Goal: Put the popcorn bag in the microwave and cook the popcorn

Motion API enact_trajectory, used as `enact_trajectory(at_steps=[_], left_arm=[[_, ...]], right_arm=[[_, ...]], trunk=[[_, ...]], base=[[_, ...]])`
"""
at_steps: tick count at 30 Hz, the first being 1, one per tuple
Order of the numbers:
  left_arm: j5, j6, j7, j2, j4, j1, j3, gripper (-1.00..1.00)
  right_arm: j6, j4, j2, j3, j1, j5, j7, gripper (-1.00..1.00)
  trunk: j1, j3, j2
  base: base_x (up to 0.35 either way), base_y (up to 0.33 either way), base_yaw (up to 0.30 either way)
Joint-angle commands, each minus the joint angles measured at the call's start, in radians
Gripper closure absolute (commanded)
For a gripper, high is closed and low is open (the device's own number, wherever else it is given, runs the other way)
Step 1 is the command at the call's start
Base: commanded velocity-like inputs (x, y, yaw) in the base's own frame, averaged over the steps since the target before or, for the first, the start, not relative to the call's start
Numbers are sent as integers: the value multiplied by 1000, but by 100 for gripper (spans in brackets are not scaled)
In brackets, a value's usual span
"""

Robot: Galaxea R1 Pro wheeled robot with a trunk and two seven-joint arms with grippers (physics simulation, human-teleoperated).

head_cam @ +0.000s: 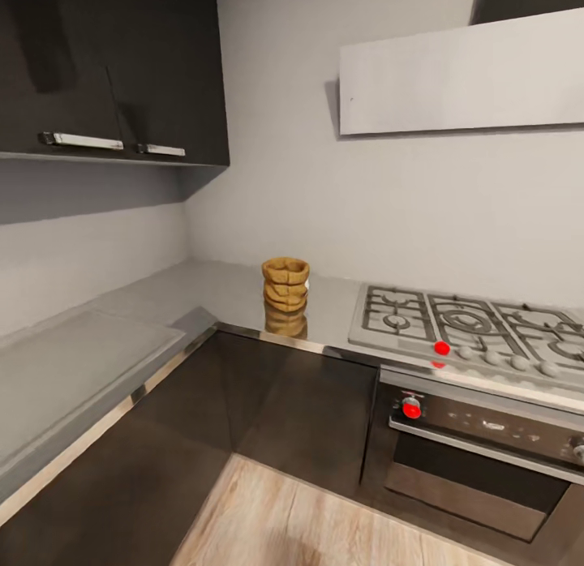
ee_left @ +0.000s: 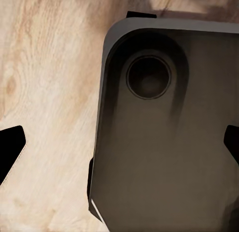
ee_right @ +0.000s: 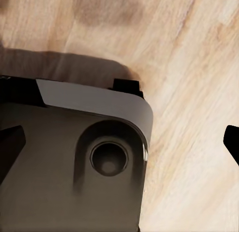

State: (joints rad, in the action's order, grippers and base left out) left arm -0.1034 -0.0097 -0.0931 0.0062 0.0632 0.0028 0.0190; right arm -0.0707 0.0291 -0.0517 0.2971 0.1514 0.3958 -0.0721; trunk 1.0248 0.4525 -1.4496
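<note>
Tan-brown cloth sack at centre of head view: one popcorn bag (head_cam: 285, 284), upright on grey metallic countertop (head_cam: 219, 294), near inner corner, well apart from gas hob (head_cam: 474, 327) to its right. Mirrored faintly in glossy slab beneath. Stacked ridges and thick rolled rim suggest something light, soft and easily crushed; best taken gently around ridged middle, or pinched at rim. One steel oven (head_cam: 478, 448) below hob, one red knob on its front, one red dot on hob edge. Two dark wall cabinet handles upper left. Pale wood floor (head_cam: 308, 517) at bottom.

Left wrist view: looking down at wood floor and dark rounded robot base (ee_left: 164, 142) with one round recess. Two black fingertips (ee_left: 10, 147) of left gripper (ee_left: 119, 144) at opposite edges, spread wide, holding nothing.

Right wrist view: same kind of dark base panel (ee_right: 74, 167), one recess, wood floor beside. Right gripper (ee_right: 119, 142) fingertips (ee_right: 10, 144) likewise far apart, empty.
</note>
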Motion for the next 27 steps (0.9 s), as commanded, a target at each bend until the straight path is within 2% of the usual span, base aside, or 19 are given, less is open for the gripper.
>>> enact_trajectory(at_steps=[1,13,16,17,20,21,23,27], left_arm=[[-10,-1,-1,0,2,0,1,-100],[-12,-1,-2,0,3,0,1,-100],[-12,0,-2,-1,3,0,1,-100],[-30,0,-11,-1,3,0,3,-100],[-100,-1,-19,0,3,0,3,-100],[-158,-1,-20,1,3,0,3,-100],[-187,-1,-19,1,2,0,1,-100],[-195,-1,-19,1,0,0,0,-100]], right_arm=[[-6,3,-1,9,1,7,-2,-100],[-6,3,1,9,1,6,-1,-100],[-3,3,4,8,1,9,-1,-100],[-2,3,8,9,1,59,-2,-100],[2,3,18,11,1,81,-2,-100],[-1,2,22,12,2,86,-2,-100],[-1,2,24,12,2,88,-2,-100],[3,2,24,11,1,90,-2,-100]], trunk=[[0,1,0],[0,1,0],[0,1,0],[0,1,0],[0,1,0],[0,1,0],[0,1,0],[0,1,0]], base=[[96,94,-132],[12,11,-256],[0,0,-120],[0,0,-6],[0,0,-2],[0,0,0],[0,0,0],[0,0,0]])
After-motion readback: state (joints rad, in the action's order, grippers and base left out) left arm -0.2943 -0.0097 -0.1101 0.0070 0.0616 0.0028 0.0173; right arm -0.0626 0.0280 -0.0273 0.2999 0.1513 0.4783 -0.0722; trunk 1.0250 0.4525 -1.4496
